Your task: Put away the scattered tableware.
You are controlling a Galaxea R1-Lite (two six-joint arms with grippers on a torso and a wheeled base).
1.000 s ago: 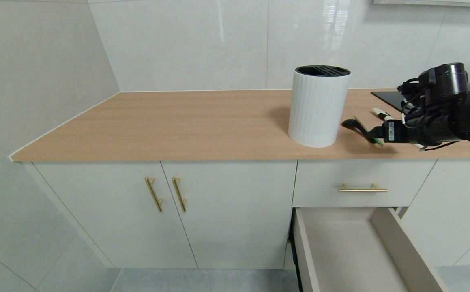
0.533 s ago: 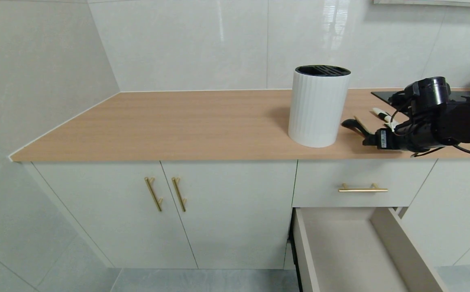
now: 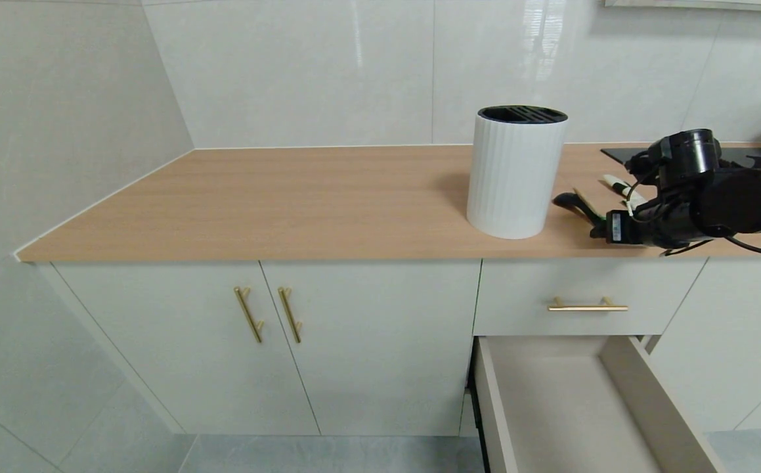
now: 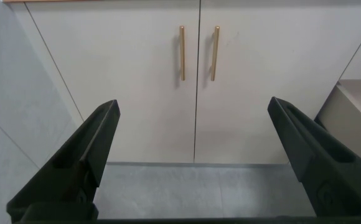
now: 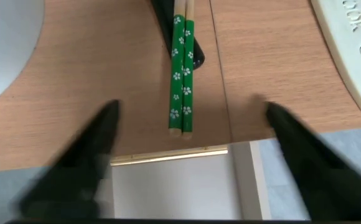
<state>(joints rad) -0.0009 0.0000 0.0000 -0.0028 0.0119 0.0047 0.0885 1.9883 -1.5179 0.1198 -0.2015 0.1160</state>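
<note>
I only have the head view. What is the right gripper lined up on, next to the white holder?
Observer: Two green chopsticks with white flowers, flat on the counter, between the open fingers of the right gripper.
Operator: Touching them?
Observer: No, a finger stands clear on each side.
Operator: And the left gripper?
Observer: The left gripper is open, facing the cabinet doors.

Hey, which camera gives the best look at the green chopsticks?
The right wrist view: the chopsticks lie on the counter, in plain sight between the fingers of the open right hand. In the head view that hand hides most of them; just a thin tip shows by the black spoon. The left wrist view faces the cupboard doors.
</note>
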